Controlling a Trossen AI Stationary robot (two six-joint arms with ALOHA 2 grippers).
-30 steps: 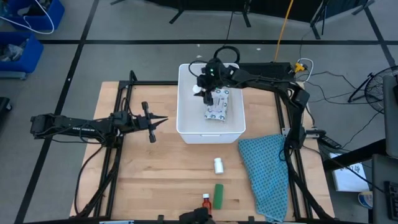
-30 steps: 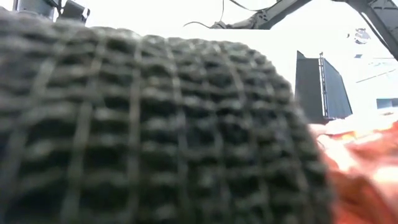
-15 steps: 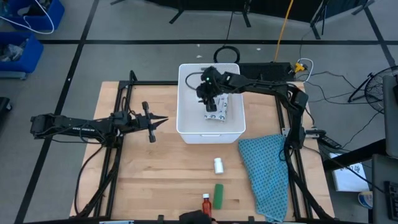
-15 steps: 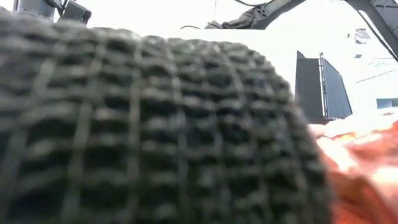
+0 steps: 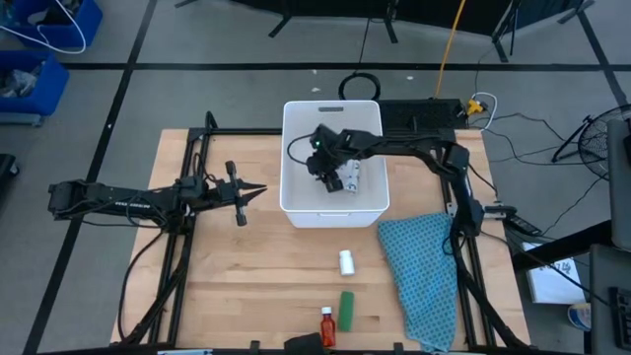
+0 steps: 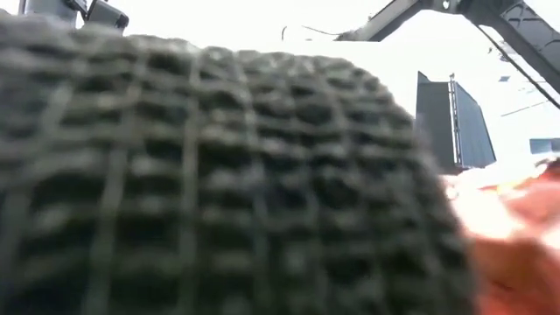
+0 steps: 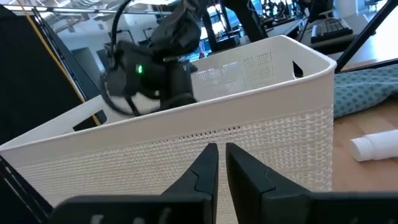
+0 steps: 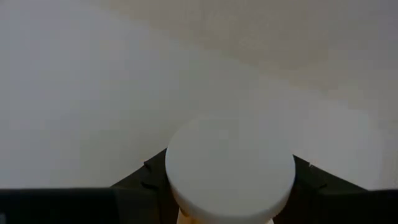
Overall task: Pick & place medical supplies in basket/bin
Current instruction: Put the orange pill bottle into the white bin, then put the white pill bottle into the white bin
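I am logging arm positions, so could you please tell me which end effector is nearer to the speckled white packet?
Right. The right end effector is inside the white bin, beside the packet. The left end effector waits outside the bin's left wall.

A round white cap (image 8: 230,165) fills the lower middle of the right wrist view, seen end-on, its flat top smooth and unmarked. The right gripper (image 8: 227,186) closes on it from both sides, one dark finger (image 8: 146,177) showing at one edge of the cap and the other at the opposite edge. A sliver of orange body shows below the cap's rim. Behind it lies a plain white surface (image 8: 93,81), shading to a warmer off-white farther off.
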